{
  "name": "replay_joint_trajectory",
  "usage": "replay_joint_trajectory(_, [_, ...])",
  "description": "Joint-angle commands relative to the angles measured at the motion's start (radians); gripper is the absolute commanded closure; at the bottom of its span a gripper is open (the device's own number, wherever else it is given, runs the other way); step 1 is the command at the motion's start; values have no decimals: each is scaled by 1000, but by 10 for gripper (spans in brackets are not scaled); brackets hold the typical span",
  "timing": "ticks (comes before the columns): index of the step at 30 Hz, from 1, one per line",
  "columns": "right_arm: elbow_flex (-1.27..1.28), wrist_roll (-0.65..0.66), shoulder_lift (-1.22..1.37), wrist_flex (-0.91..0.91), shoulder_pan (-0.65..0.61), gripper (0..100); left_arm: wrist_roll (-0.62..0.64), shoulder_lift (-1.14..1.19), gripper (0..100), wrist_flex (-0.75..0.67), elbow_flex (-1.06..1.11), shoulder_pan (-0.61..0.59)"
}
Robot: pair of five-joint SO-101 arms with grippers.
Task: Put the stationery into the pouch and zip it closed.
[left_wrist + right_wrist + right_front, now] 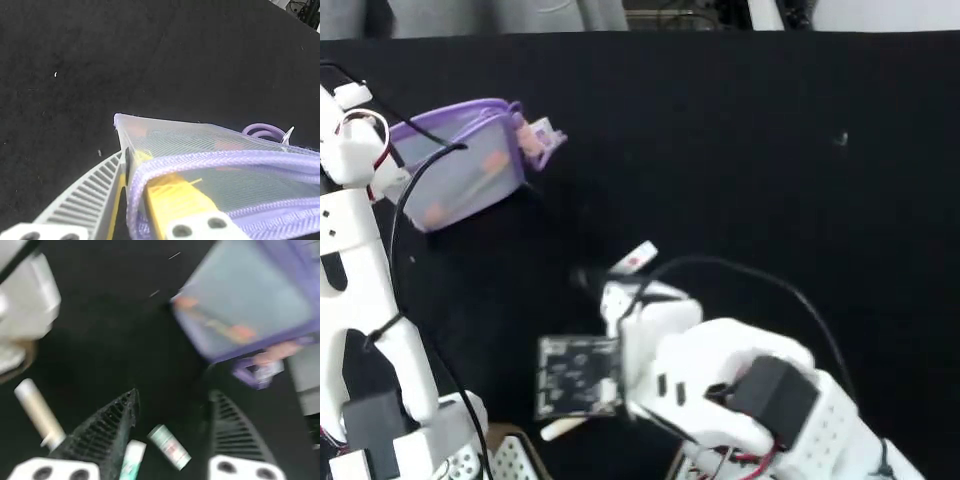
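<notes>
Your pouch [460,165] is at the far left part of the table [770,150], its purple rim clamped by your left gripper [128,161]. Your right gripper [172,399] has its fingers apart above a small green-and-white stationery piece [169,446].

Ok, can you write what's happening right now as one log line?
left jaws: shut on pouch edge | pouch: open | right jaws: open over small white tube on table
</notes>
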Motion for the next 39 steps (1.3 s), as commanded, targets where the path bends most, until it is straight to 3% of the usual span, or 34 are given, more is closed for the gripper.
replay_joint_trajectory(1, [-2,23,104,100,-83,920,3,2,972,-20,4,-15])
replay_joint_trajectory(4, [44,43,174,126,-201,913,3,2,972,-20,4,-15])
replay_joint_trajectory(8, [154,78,268,68,-308,796,3,2,972,-20,4,-15])
replay_joint_trajectory(11, [242,77,321,-55,-311,746,3,2,972,-20,4,-15])
replay_joint_trajectory(22, [449,78,479,-338,-318,744,3,2,972,-20,2,-15])
replay_joint_trajectory(28, [427,78,644,-371,-319,744,3,2,972,-20,4,-15])
replay_joint_trajectory(39, [415,78,670,-350,-382,745,3,2,972,-51,-2,-71])
